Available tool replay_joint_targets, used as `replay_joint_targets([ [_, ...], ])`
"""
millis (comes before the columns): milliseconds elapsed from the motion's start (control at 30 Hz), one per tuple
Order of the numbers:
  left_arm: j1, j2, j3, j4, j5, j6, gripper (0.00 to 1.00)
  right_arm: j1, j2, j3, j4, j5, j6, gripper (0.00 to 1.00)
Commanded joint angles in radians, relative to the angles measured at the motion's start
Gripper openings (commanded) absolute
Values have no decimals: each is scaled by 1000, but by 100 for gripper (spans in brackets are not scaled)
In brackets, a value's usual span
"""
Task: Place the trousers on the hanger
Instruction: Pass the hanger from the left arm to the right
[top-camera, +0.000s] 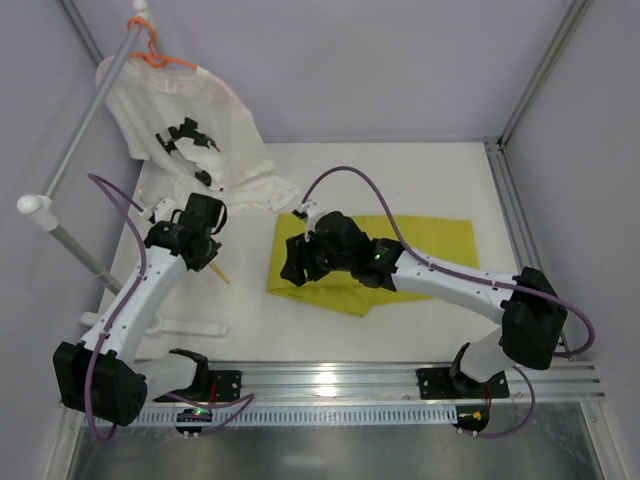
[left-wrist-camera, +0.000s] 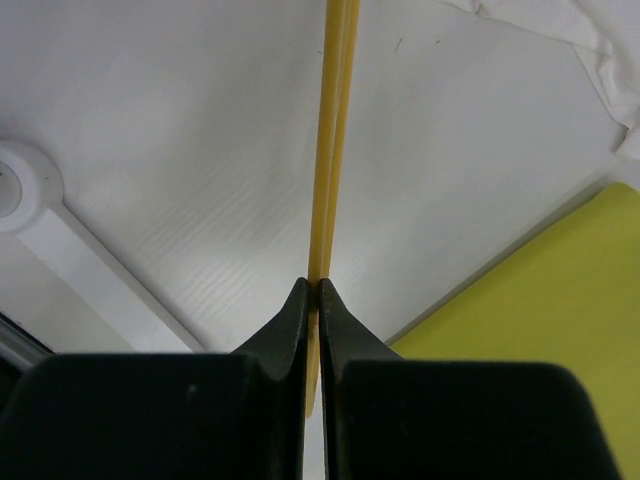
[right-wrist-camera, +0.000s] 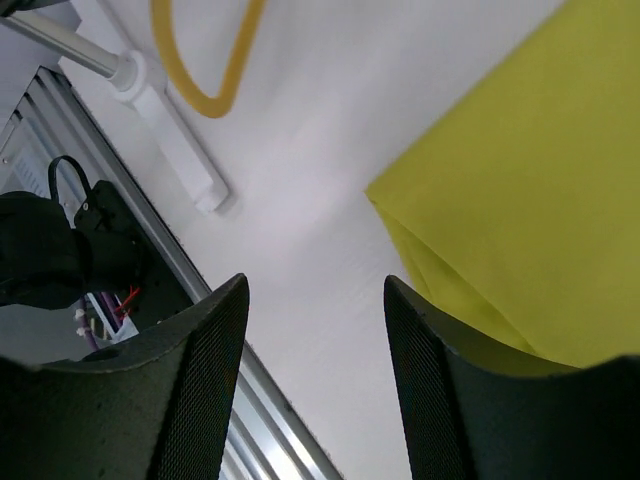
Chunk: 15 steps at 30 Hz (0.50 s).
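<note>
Two pincers in view; grips the yellow hanger (left-wrist-camera: 332, 150) with left pincer (left-wrist-camera: 318, 287), shut tight; holds right pincer (right-wrist-camera: 315, 292) open at edge of folded trousers (right-wrist-camera: 520, 180) on tabletop (right-wrist-camera: 330, 150).

Bare desk (top-camera: 250, 320) lies open between the trousers (top-camera: 440, 240) and the rack base (top-camera: 190, 328). The hung T-shirt (top-camera: 230, 120) and rail (top-camera: 90, 110) obstruct the rear-left corner.

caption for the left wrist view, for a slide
Left fingers shut on the yellow hanger, yellow-green trousers lying nearby
</note>
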Motion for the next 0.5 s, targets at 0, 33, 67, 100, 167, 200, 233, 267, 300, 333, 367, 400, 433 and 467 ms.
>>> replay_joint_targets([
  [0, -2, -7, 9, 39, 11, 1, 0, 75, 67, 2, 317, 142, -76, 60],
  [33, -1, -8, 9, 37, 15, -1, 0, 99, 76, -4, 358, 156, -84, 60],
  [67, -2, -7, 9, 40, 22, -2, 0, 107, 88, -15, 459, 166, -99, 60],
  [100, -1, -5, 12, 40, 34, -5, 0, 118, 98, -36, 507, 171, -108, 60],
  [167, -1, 1, 18, 29, 45, -5, 0, 142, 138, -33, 596, 180, -142, 60],
  [200, -1, 6, 29, 25, 51, -7, 0, 153, 151, -17, 616, 200, -157, 60],
  [233, -1, 9, 33, 23, 52, -7, 0, 164, 186, -4, 633, 208, -173, 60],
  [267, -1, 15, 40, 20, 52, -8, 0, 181, 202, 9, 656, 211, -189, 60],
  [300, -1, 18, 49, 19, 58, -10, 0, 188, 225, 40, 665, 211, -211, 60],
  [333, -1, 19, 55, 20, 63, -10, 0, 195, 263, 57, 673, 211, -220, 60],
  [367, -1, 30, 64, 19, 66, -10, 0, 204, 286, 89, 678, 212, -226, 60],
  [400, -1, 33, 73, 14, 66, -5, 0, 207, 306, 105, 681, 211, -237, 60],
  [433, -1, 38, 93, 9, 66, -2, 0, 208, 323, 120, 682, 209, -239, 60],
  [467, -1, 47, 102, 3, 66, -4, 0, 212, 361, 144, 684, 211, -242, 60],
])
